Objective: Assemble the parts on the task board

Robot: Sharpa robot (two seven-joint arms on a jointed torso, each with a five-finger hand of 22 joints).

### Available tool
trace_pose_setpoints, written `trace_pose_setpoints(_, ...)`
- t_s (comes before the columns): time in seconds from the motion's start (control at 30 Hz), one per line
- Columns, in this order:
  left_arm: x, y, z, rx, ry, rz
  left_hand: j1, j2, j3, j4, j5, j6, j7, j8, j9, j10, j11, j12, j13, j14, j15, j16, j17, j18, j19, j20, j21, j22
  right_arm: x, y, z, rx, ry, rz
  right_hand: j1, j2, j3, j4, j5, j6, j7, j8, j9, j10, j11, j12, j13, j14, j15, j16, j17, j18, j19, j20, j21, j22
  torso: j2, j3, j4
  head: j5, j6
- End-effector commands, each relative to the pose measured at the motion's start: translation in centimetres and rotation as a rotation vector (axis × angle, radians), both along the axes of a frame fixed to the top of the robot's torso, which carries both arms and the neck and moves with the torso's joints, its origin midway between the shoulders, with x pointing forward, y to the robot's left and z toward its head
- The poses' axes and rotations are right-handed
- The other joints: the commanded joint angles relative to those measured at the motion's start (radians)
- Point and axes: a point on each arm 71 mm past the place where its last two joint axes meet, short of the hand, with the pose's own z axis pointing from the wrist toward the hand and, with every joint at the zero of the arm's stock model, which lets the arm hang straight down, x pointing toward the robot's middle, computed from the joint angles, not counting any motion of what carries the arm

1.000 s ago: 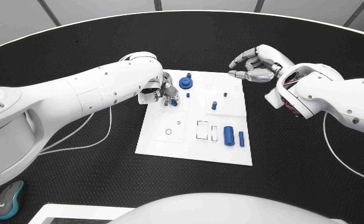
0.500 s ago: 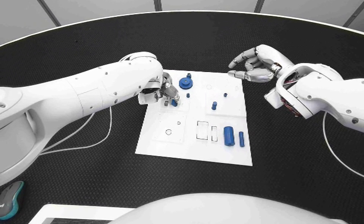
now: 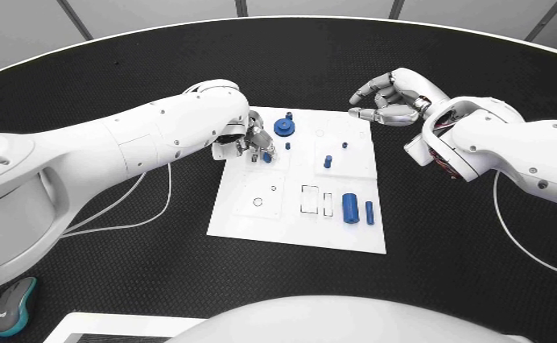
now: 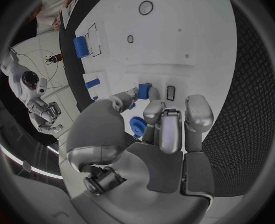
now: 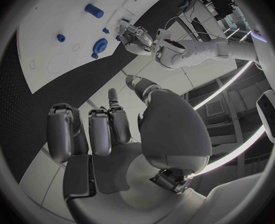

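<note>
nothing had visibly moved since the earlier frames: left hand (image 3: 251, 142) pinched a small blue part (image 4: 144, 91) over the task board (image 3: 261, 222), seemingly to seat it, while right hand (image 3: 389, 99) hovered curled, holding nothing.

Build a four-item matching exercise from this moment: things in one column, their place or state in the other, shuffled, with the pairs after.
Things
1. left hand
2. right hand
3. blue gear
4. large blue cylinder

Places or states
A. lying on the task board near its near right corner, beside a thinner blue bar
B. over the black table just past the board's far right corner, fingers curled, holding nothing
C. at the board's far end, beside the left hand
D. pinching a small blue part at the board's left edge

Pairs: 1-D, 2-B, 3-C, 4-A
</note>
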Motion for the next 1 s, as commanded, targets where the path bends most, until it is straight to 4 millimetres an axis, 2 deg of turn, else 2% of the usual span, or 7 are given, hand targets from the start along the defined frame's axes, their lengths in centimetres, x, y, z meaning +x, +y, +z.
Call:
trace_pose_setpoints(0.03, 0.00, 0.04, -0.01, 0.002, 0.002, 0.000, -0.006, -0.004, -0.005, 0.000, -0.004, 0.004, -0.003, -0.007, -0.001, 0.004, 0.001, 0.003, 0.001, 0.074, -0.008, 0.003, 0.150, -0.014, 0.005, -0.002, 0.000, 0.001, 0.00, 0.00, 0.00, 0.000, 0.000, 0.000, -0.002, -0.003, 0.002, 0.005, 0.005, -0.006, 0.002, 0.005, 0.001, -0.002, -0.003, -0.003, 0.119, 0.073, -0.006, -0.003, 0.134, 0.011, 0.030, -0.009, -0.006, 0.122, 0.000, 0.0006, 0.0002, 0.000, 0.000)
trace_pose_setpoints(0.77, 0.20, 0.64, -0.03, -0.003, 0.001, 0.029, -0.023, -0.004, -0.045, 0.032, -0.004, 0.008, -0.003, -0.005, -0.001, 0.009, 0.001, 0.012, 0.012, 0.075, -0.007, 0.004, 0.151, -0.016, 0.010, -0.002, 0.004, 0.009, 0.01, -0.11, 0.00, -0.001, 0.000, -0.002, -0.004, -0.004, 0.002, 0.006, 0.005, -0.006, 0.002, 0.005, 0.001, -0.002, -0.003, -0.003, 0.119, 0.074, -0.005, -0.003, 0.134, 0.011, 0.031, -0.009, -0.006, 0.123, 0.001, -0.0014, 0.0014, -0.002, 0.001)
trace_pose_setpoints(1.0, 0.25, 0.79, -0.02, -0.013, 0.000, 0.041, -0.040, -0.009, -0.091, 0.061, -0.004, 0.010, -0.002, -0.002, 0.002, 0.010, 0.002, 0.014, 0.013, 0.075, -0.007, 0.003, 0.151, -0.016, 0.011, -0.001, 0.005, 0.012, 0.00, -0.13, 0.00, -0.001, 0.000, -0.003, -0.005, -0.004, 0.001, 0.007, 0.005, -0.007, 0.002, 0.006, 0.001, -0.003, -0.003, -0.004, 0.119, 0.074, -0.005, -0.003, 0.134, 0.011, 0.030, -0.009, -0.006, 0.123, 0.001, -0.0011, 0.0007, -0.001, 0.000)
